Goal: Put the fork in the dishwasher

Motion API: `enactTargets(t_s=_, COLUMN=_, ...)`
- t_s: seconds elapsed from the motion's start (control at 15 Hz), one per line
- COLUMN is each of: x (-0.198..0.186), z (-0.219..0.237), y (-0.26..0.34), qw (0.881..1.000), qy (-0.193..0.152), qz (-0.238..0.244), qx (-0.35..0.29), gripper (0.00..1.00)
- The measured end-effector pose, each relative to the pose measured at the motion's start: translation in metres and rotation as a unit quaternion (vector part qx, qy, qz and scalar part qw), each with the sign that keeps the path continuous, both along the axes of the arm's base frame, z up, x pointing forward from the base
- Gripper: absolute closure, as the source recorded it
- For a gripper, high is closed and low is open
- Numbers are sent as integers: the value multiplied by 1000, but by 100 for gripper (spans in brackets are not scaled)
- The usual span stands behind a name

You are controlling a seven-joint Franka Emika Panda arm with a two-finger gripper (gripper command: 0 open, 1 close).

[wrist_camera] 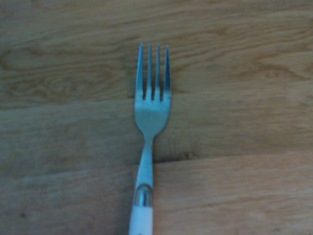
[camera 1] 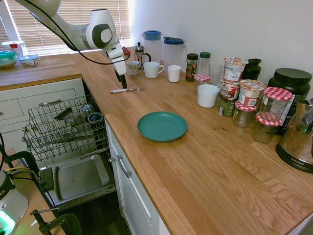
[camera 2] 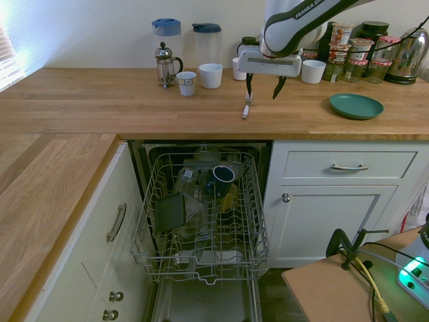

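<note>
Your jaws [camera 2: 263, 87] stood wide, empty. The fork [camera 2: 247, 106] lay flat on the bench [camera 2: 154, 111], toward the press-pot side of the green plate [camera 2: 356, 106]. You needed to centre over its pale handle, descend level, then close squarely across it.

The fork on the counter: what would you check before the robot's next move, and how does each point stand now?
- Fork lying in the open, nothing on top of it: ok
- Gripper open, with nothing held: ok
- Fingers low enough to close on the fork: cannot tell
- Dishwasher door down: ok
- Upper rack pulled out: ok
- Rack free of other items: not ok, a dark blue mug is among the things in it
</note>
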State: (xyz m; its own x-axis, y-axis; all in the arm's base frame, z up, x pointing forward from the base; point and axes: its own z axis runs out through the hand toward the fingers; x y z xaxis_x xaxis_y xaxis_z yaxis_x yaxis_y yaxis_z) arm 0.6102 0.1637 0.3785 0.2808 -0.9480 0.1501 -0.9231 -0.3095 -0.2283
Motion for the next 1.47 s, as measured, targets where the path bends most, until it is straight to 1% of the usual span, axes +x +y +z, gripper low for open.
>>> enactTargets(t_s=0.13, x=18, z=-8, y=7, qw=1000, qy=0, qz=-28, qx=-5, gripper=0)
enactTargets(t_s=0.27, x=31, z=-14, y=13, qw=999, qy=5, qz=-44, qx=-6, gripper=0)
enactTargets(t_s=0.47, x=44, z=-24, y=18, qw=999, qy=16, qz=-52, qx=-4, gripper=0)
enactTargets(t_s=0.73, x=50, z=-30, y=20, qw=998, qy=37, qz=-59, qx=-3, gripper=0)
enactTargets(t_s=1.07, x=54, z=-39, y=24, qw=997, qy=48, qz=-56, qx=-3, gripper=0)
enactTargets(t_s=1.13, x=55, z=-39, y=26, qw=997, qy=49, qz=-56, qx=-3, gripper=100)
enactTargets(t_s=1.47, x=62, z=-41, y=27, qw=997, qy=53, qz=-58, qx=-5, gripper=100)
